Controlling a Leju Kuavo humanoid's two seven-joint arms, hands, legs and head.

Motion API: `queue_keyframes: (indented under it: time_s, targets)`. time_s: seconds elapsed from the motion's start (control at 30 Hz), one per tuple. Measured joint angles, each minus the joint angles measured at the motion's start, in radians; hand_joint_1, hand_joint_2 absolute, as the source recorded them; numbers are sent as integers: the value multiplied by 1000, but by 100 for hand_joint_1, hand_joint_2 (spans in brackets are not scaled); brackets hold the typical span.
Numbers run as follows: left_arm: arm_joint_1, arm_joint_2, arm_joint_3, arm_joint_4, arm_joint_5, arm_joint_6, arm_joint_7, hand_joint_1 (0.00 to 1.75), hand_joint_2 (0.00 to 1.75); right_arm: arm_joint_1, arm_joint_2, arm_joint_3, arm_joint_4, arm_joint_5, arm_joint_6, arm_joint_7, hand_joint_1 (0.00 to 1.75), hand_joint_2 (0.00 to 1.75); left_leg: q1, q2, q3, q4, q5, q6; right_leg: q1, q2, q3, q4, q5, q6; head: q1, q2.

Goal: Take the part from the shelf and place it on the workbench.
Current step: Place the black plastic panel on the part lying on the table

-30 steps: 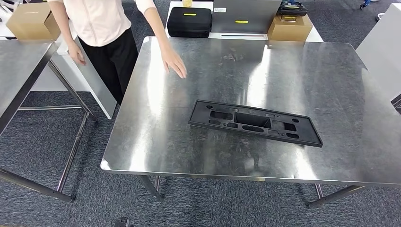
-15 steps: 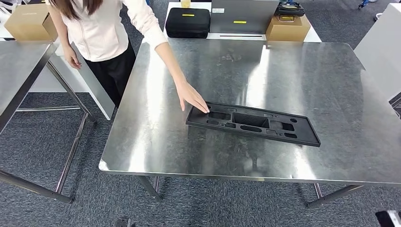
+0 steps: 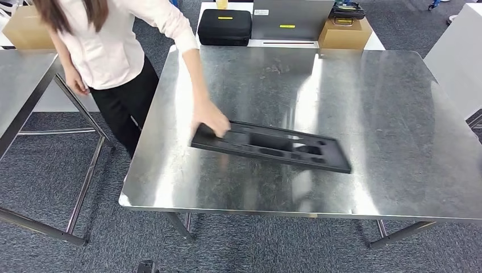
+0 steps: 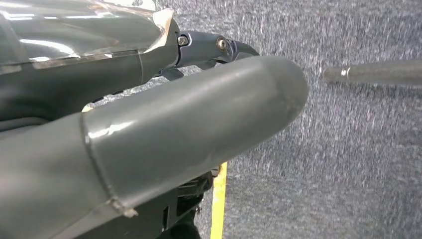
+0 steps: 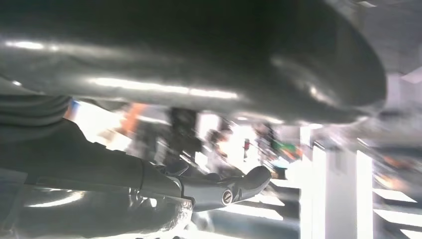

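The black moulded part point(image 3: 273, 147), a long flat tray with several cut-outs, lies on the steel workbench point(image 3: 369, 102) near its front middle. A person point(image 3: 108, 51) in a white top leans over the bench's left side, and the person's hand point(image 3: 210, 122) grips the part's left end. My left hand point(image 4: 199, 99) hangs over grey carpet, thumb and fingers stretched out with nothing in them. My right hand point(image 5: 199, 99) shows against a blurred bright background and also holds nothing.
A second steel table point(image 3: 23, 85) stands at the left. Behind the workbench sit a black case point(image 3: 225, 25) and a cardboard box point(image 3: 348, 33); another box point(image 3: 25, 28) is at far left. A white panel point(image 3: 460, 57) borders the right side.
The person's hand reached down to the part's left end, took hold of it and slid the part leftward along the workbench.
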Motion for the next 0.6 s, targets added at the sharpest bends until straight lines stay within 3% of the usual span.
queue_keyframes:
  time_s: [0.1,0.2,0.3,0.6]
  targets:
    - [-3,-4,-1,0,-21,-1,15,0,0,24,5,72,110,-4,0,232,0,0,0,0,1,0,0,0,0,1,1,0,-1,1,0,0]
    - [-8,-4,-5,0,-60,-9,42,0,0,28,6,133,277,-42,0,331,0,0,0,3,2,0,-1,0,0,2,1,0,-1,1,0,0]
    - [-13,-2,-9,0,-85,-14,58,0,0,27,5,174,409,-73,0,354,0,0,0,4,3,0,-1,0,0,2,1,0,-1,1,0,0]
    - [-16,4,-10,0,-91,-15,63,0,0,27,-11,219,578,-79,0,357,0,0,1,4,3,0,0,0,0,2,1,0,-1,1,0,0]
